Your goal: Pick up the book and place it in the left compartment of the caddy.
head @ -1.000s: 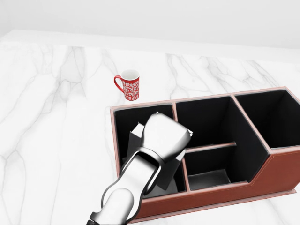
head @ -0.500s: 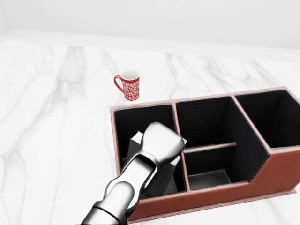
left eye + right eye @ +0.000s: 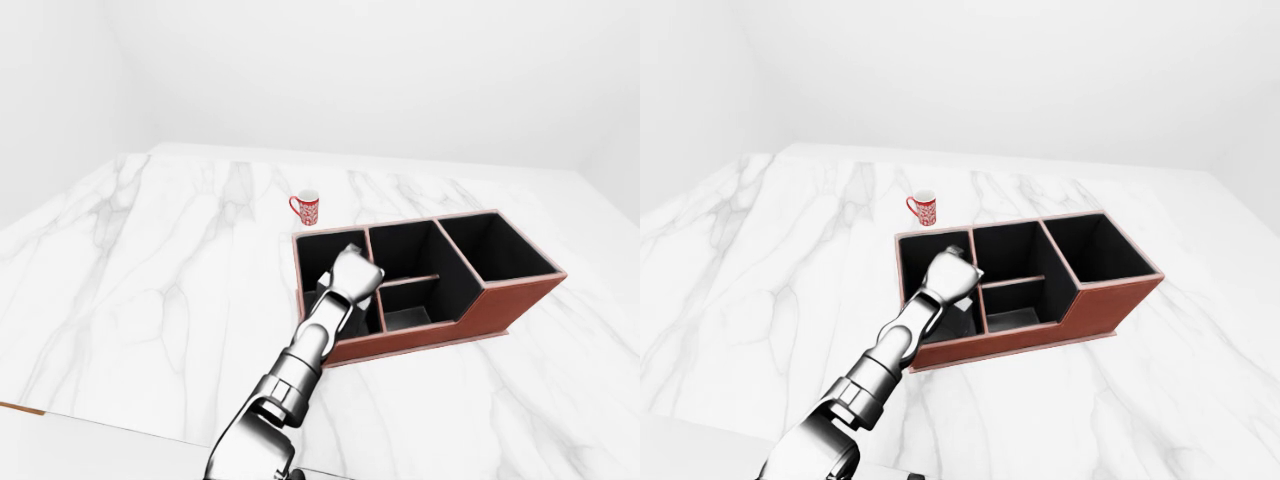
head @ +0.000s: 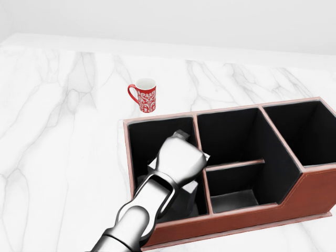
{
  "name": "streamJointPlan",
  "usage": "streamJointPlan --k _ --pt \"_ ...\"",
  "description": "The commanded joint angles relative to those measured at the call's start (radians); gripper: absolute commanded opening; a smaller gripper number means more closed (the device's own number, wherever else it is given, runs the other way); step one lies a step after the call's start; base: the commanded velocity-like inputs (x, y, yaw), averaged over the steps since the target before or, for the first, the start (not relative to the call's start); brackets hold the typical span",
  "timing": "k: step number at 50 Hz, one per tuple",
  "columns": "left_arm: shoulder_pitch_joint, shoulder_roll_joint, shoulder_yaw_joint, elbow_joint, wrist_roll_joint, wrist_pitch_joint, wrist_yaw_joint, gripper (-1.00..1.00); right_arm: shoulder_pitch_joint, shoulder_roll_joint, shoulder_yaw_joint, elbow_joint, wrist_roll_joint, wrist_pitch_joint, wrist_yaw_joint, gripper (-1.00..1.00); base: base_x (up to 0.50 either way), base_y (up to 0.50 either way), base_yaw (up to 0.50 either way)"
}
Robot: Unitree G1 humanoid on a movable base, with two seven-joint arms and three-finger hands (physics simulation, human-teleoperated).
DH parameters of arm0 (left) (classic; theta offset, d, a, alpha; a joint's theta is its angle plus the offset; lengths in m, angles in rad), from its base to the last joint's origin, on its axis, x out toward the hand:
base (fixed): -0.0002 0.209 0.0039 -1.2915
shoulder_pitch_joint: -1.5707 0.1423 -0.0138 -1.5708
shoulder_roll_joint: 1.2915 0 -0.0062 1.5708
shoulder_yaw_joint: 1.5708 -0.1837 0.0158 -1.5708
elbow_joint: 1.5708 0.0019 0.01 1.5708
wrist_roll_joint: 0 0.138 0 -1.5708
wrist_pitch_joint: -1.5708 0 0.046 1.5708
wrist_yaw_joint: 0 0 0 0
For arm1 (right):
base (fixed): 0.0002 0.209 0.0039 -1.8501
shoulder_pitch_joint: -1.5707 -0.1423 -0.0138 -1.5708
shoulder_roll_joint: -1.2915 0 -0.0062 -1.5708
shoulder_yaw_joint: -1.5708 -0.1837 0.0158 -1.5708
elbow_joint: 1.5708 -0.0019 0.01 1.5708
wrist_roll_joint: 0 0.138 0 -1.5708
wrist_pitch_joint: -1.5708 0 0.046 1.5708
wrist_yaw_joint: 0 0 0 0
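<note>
Grey book (image 4: pixel 185 196) mostly hidden under left hand (image 4: pixel 178 160), caddy (image 4: pixel 315 189) left compartment; axis unclear.

Red-brown caddy (image 4: pixel 315 197) — black inside; red-white patterned mug (image 4: pixel 144 95).

The fingers of the silver left hand (image 4: pixel 180 157) are hidden behind its own casing, so their grip cannot be told. The pale grey book (image 4: pixel 185 198) in the left compartment of the red-brown leather caddy (image 4: pixel 231 218) is largely covered by that hand. The caddy's right end is cut off by the head view's edge.
</note>
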Motion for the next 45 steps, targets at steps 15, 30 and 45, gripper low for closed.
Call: streamJointPlan --k 15,30,45 --pt "0.391 -0.025 -0.153 -1.052 0.127 -0.028 -0.197 1.00 0.001 0.001 -0.002 -0.002 -0.001 0.000 0.002 1.00 0.00 0.00 0.00" --pt "0.284 -0.157 -0.183 -1.320 0.178 -0.028 -0.524 1.00 0.002 0.000 -0.002 -0.004 0.001 0.000 0.001 1.00 0.00 0.00 0.00" --pt "0.260 -0.173 -0.144 -1.343 0.135 -0.028 -0.588 1.00 0.002 0.002 -0.004 -0.009 0.001 0.000 0.002 1.00 0.00 0.00 0.00"
